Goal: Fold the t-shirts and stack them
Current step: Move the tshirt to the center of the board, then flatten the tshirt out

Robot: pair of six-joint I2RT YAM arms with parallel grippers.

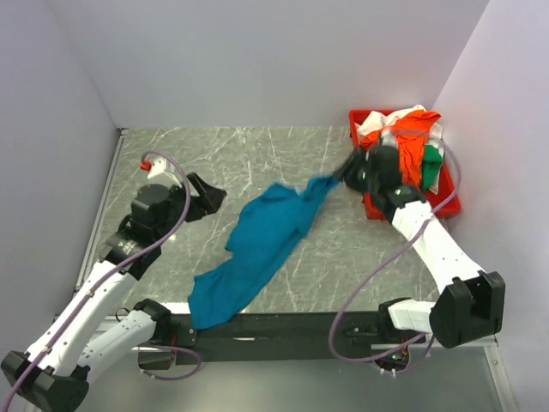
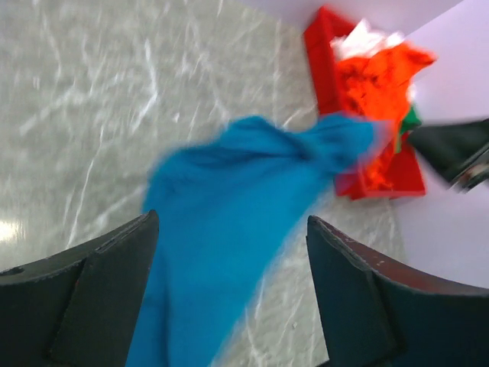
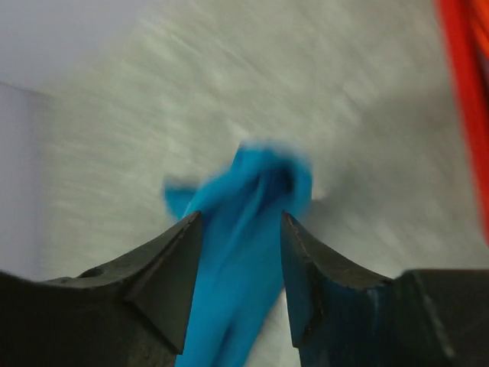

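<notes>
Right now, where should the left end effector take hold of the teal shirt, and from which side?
Probably the teal shirt's left edge near its lower end, where it lies spread fairly flat; the far end is bunched at the right end effector. Come in low from the left, where the left end effector hovers open and bare table borders that edge.

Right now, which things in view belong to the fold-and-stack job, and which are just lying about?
Belong to the job:
teal-blue t-shirt, sprawled unfolded on the table
orange t-shirt, white t-shirt and green t-shirt, heaped in the red tray

Just there:
red tray, only holding the heap
table, the work surface
</notes>
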